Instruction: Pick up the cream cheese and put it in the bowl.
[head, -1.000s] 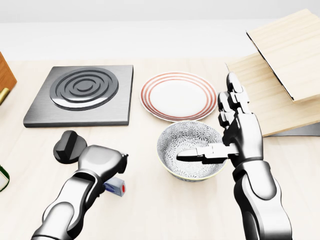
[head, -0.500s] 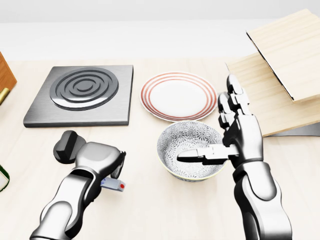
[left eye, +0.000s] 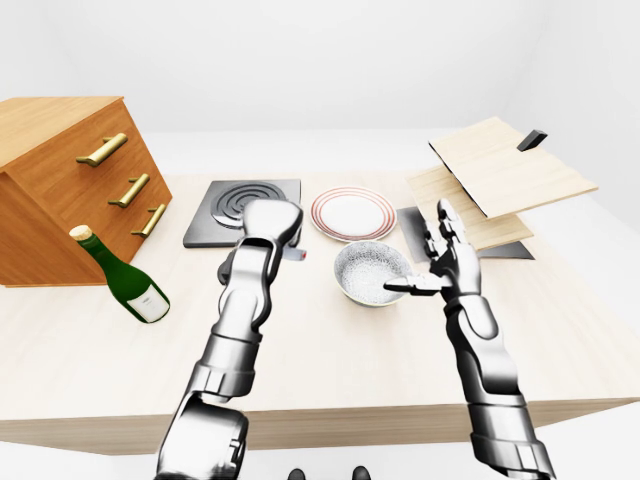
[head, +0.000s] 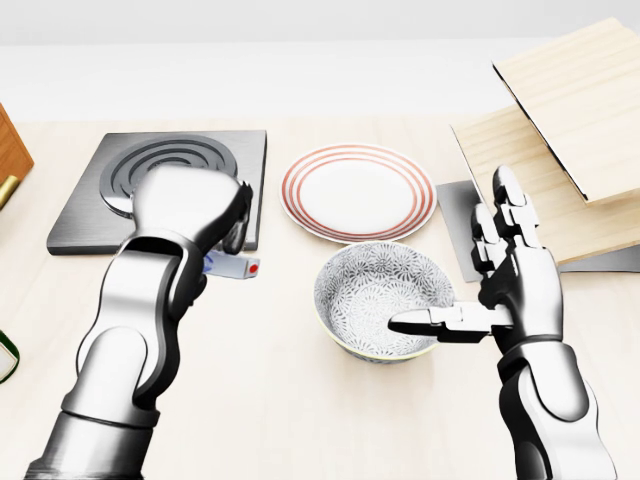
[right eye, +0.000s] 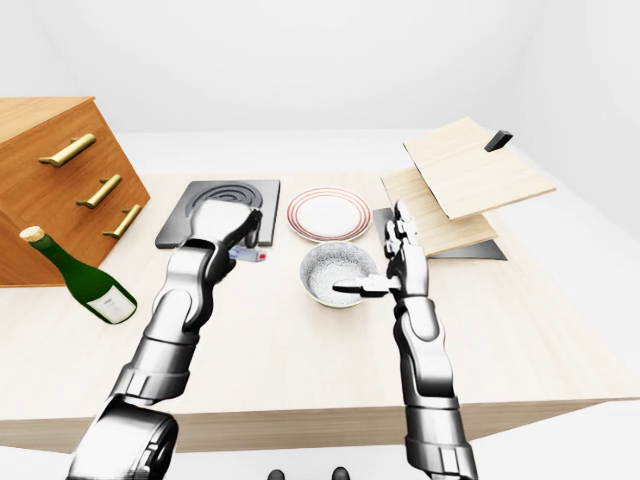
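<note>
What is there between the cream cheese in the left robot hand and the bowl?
Only bare table. In the head view nothing stands between the cream cheese, held in the left robot hand, and the bowl.

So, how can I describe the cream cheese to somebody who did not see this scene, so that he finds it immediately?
Start at the dark stove plate on the left of the head view. The left hand is raised over its lower right corner, left of the patterned bowl. The cream cheese is the small packet in its fingers, the only thing here with blue print and a red dot on white.
</note>
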